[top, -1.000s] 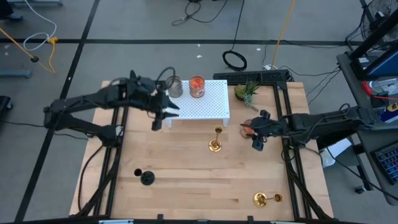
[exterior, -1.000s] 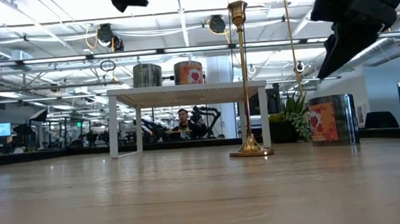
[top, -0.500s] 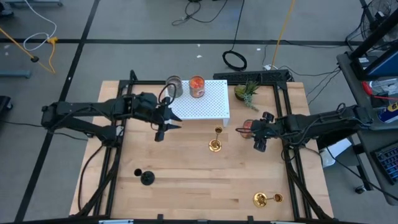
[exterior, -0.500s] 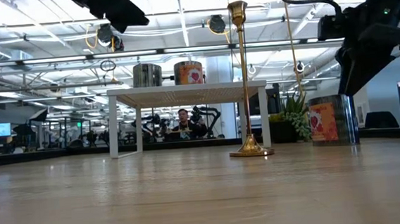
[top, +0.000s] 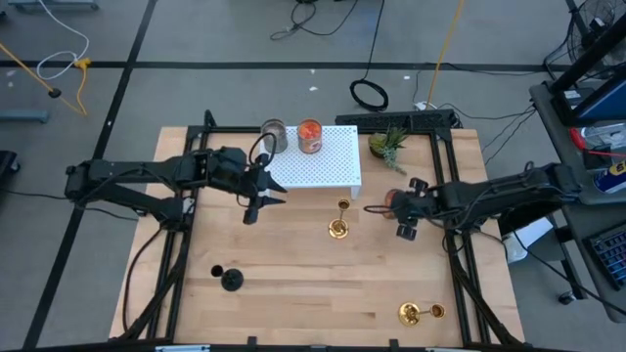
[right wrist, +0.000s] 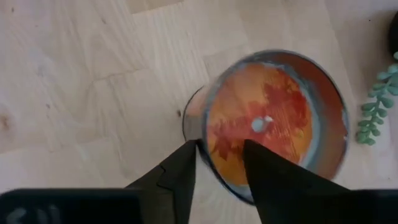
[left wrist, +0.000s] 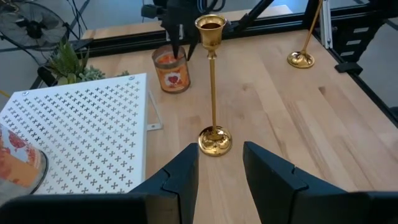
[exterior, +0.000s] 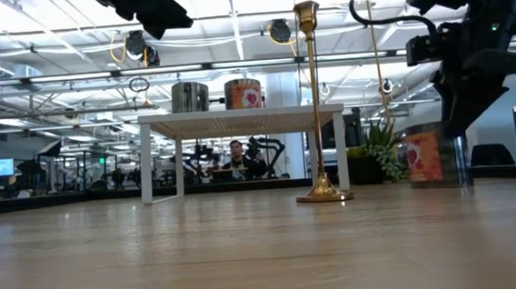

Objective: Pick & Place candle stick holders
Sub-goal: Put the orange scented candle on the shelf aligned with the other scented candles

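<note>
Right gripper (top: pixel 395 203) sat right of centre in the high view, directly over the orange glass cup holder (right wrist: pixel 273 124) standing on the wooden counter (top: pixel 293 284) just below the small green potted plant (top: pixel 388 144). Its wrist view showed its fingers (right wrist: pixel 180 168) slightly apart, straddling the near rim of the cup, one outside the wall and one over the mouth, not clamped; likely lined up for a rim pinch. Left gripper (top: pixel 262 198) hovered above the counter at the lower-left corner of the white perforated stand (top: pixel 318 161), fingers apart and empty, aimed toward the tall gold stemmed candlestick holder (left wrist: pixel 212 87) standing upright mid-frame. The grey glass cup (top: pixel 275 136) and a second orange glass cup (top: pixel 310 136) stood on the stand's upper-left edge, side by side, so the stand looks like the drop-off. The black stemmed holder (top: pixel 231 281) was on the counter at lower left; a second gold stemmed holder (top: pixel 419 313) stood upright at lower right. Judgement: two of six placed, and the right arm's cup would be next. Risk: a thin-wall rim grip could slip or tip the glass.
</note>
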